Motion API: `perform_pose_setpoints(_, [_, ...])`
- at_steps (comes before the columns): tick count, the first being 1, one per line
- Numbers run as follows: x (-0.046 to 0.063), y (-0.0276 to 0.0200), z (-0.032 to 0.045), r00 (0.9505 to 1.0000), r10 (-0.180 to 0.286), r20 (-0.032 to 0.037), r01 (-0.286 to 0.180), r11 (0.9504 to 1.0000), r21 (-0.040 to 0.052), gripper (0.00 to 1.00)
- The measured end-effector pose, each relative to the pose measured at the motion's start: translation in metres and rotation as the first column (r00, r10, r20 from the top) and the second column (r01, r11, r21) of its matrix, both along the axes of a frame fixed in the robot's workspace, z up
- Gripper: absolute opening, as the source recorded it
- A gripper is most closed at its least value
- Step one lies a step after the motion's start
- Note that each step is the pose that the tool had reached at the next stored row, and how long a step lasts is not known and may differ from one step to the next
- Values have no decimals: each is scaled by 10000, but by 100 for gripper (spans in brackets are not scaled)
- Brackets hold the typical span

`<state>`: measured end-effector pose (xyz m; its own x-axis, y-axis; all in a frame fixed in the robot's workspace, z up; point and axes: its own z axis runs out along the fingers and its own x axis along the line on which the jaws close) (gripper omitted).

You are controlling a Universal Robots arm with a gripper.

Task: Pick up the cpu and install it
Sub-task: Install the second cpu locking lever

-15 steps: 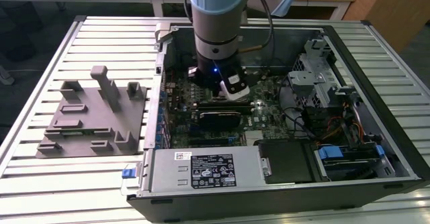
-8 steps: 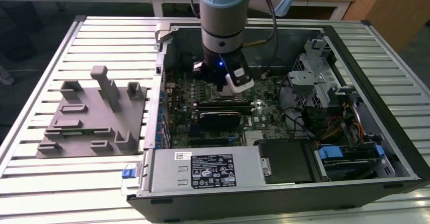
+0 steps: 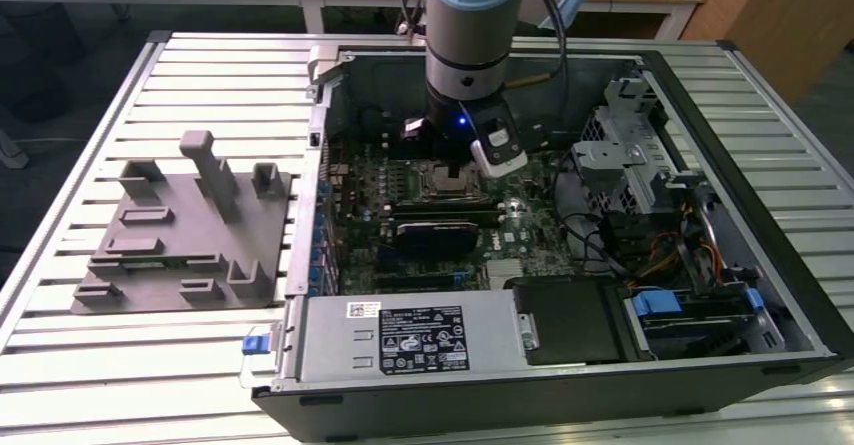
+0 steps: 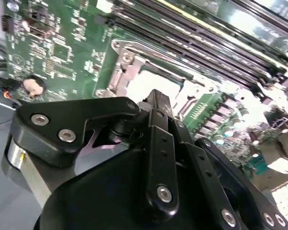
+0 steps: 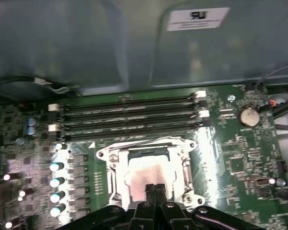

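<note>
Tool fingers were seen pressed together, holding nothing, directly above the cpu, which was seated in the socket, apparently for alignment.

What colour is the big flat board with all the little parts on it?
Green. The motherboard shows best in the first wrist view, beneath the gripper.

A ribbed metal worktop of pale slats carries two items in the exterior view. An open PC case, side panel off w/ motherboard exposed, lies flat across the centre and that view's right. Just beside it, on the view's left, a grey plastic fixture tray w/ upright posts rests flat on the slats.
</note>
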<state>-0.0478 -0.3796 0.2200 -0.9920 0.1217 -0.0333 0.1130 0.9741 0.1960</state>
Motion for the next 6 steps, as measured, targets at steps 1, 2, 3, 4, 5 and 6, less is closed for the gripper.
perform_pose_setpoints(1, [0,1,0,10000,0,0,0,10000,-1,11])
perform_pose_setpoints(2, [0,0,0,10000,-1,1,1,10000,-3,11])
perform_pose_setpoints(3, [0,1,0,10000,-1,0,1,10000,-5,11])
perform_pose_setpoints(4, [0,1,0,10000,0,0,0,10000,-6,11])
perform_pose_setpoints(5, [0,1,0,10000,-1,0,1,10000,-6,11])
perform_pose_setpoints(6, [0,1,0,10000,0,0,0,10000,-6,11])
